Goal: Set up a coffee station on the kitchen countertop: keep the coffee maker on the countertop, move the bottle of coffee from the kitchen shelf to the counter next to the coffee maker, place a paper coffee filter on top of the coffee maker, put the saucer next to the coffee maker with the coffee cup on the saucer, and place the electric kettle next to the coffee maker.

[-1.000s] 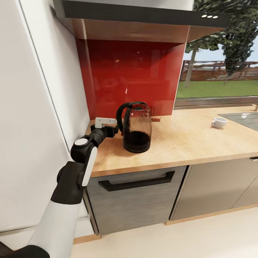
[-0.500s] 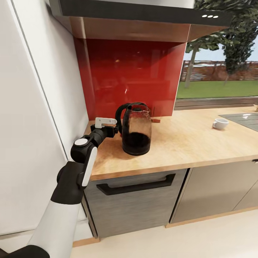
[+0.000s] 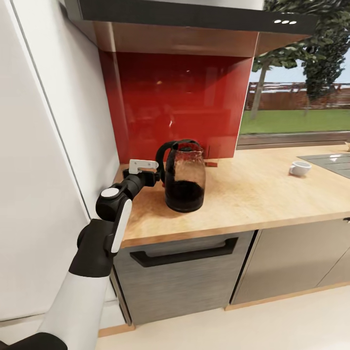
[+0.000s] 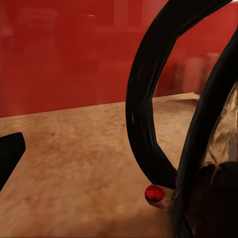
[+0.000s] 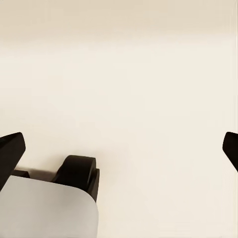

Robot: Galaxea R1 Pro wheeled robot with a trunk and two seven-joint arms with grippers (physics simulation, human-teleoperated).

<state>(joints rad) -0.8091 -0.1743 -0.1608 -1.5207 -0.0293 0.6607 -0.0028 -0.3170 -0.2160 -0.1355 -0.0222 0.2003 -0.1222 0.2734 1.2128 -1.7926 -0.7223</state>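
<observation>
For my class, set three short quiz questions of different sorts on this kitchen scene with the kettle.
1. True or false: the electric kettle stands upright on the kitchen countertop.
2. Multiple choice: the left gripper is at the kettle's A) lid, B) loop handle, C) base.
3. Fill in: the coffee cup sits on the countertop near the ____, far from the kettle.

Key
1. True.
2. B. The head view shows the left arm reaching to the handle side; the left wrist view has the handle close ahead.
3. Sink.
</observation>
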